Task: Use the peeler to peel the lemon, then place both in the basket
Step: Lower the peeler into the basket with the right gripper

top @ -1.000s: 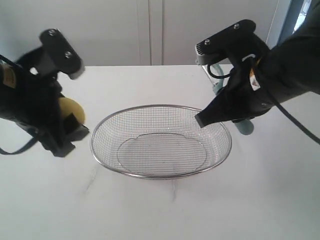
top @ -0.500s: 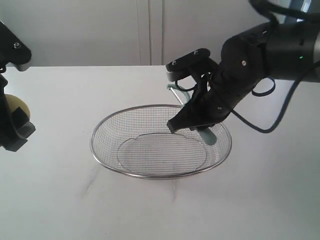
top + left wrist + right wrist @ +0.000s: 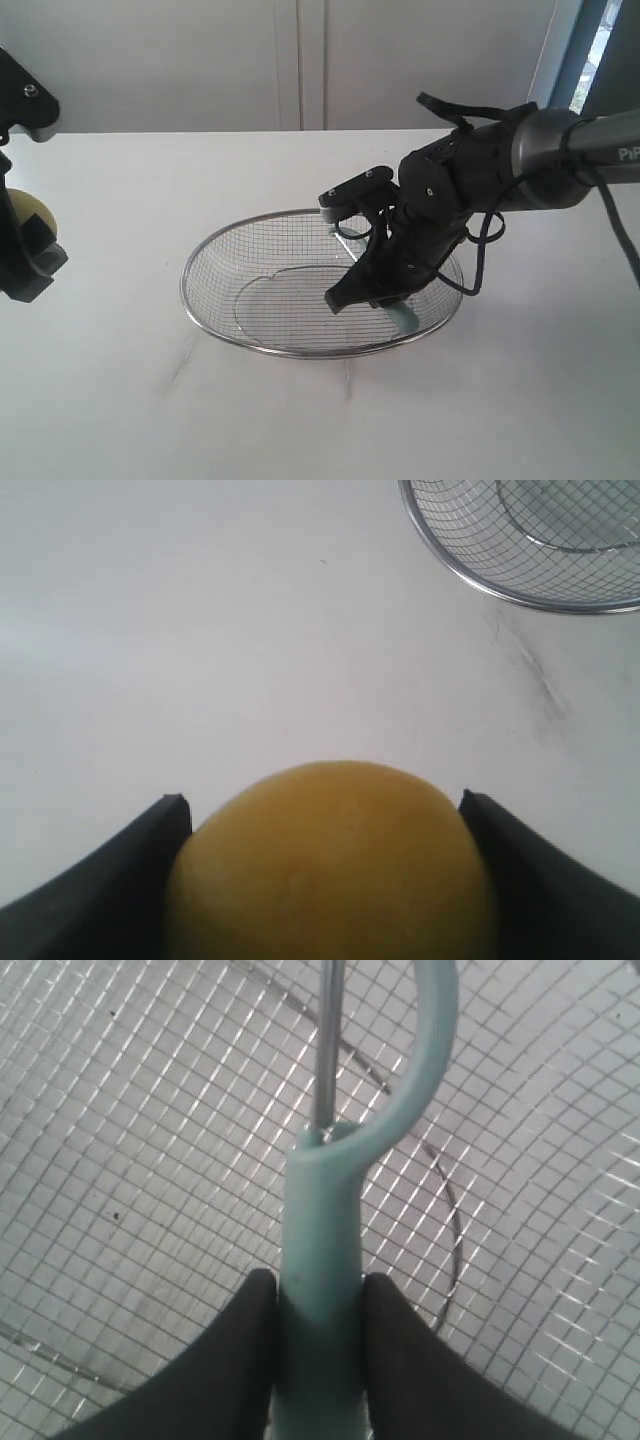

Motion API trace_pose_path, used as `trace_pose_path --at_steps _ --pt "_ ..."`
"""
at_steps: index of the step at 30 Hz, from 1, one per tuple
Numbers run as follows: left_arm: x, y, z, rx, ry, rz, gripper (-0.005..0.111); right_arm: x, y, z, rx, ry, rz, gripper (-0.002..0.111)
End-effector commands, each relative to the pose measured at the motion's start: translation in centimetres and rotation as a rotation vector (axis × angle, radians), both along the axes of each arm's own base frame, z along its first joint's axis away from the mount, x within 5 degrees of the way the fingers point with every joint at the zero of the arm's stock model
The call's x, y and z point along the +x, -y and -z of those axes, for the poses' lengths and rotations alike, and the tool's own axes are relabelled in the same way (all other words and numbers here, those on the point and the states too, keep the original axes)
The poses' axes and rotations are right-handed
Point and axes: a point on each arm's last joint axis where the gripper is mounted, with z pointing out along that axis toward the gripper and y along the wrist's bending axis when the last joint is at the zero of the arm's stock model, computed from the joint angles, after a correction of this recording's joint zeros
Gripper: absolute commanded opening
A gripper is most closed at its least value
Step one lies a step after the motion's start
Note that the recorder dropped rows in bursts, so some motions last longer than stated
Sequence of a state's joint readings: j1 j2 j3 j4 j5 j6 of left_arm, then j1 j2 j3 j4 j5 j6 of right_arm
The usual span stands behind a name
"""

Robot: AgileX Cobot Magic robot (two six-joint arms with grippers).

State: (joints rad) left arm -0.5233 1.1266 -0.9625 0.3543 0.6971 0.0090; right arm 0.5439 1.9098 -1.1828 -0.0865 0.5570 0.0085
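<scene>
My right gripper is clamped on the peeler: jaws nearly together, one black finger on each side of the pale teal handle, just behind where it forks into the curved head. The thin metal blade rod runs on ahead of my fingertips. This gripper is down inside the basket, with wire mesh below and all around it in the right wrist view. In the exterior view the handle's butt end sticks out behind the gripper, low against the basket's near sloping side. Can't tell if the peeler's head touches the mesh

My left gripper holds the lemon, jaws spread wide to fit it, a black finger pressed against each flank of the fruit. The skin facing the wrist camera is smooth yellow. Lemon and gripper hang over the bare white table, with nothing directly below them. The basket's thick rim lies ahead of this gripper and off to one side, well apart from it. In the exterior view the left gripper sits at the far left edge, part cut off, with the lemon showing golden yellow between its fingers
</scene>
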Motion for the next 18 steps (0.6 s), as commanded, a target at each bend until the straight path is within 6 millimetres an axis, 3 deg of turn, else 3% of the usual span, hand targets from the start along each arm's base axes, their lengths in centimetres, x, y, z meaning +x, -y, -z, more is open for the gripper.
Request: trace_pose_path --at_steps 1,12,18 --pt "-0.08 -0.14 -0.44 -0.014 0.017 -0.010 0.000 0.36 0.04 0.83 -0.004 -0.004 -0.002 0.000" --pt "-0.04 -0.04 -0.47 -0.027 0.022 -0.008 0.000 0.43 -0.02 1.25 -0.004 -0.010 -0.001 0.002" --pt "-0.05 -0.02 -0.47 -0.029 0.020 -0.008 0.000 0.46 -0.04 1.24 -0.002 -0.006 -0.001 0.021"
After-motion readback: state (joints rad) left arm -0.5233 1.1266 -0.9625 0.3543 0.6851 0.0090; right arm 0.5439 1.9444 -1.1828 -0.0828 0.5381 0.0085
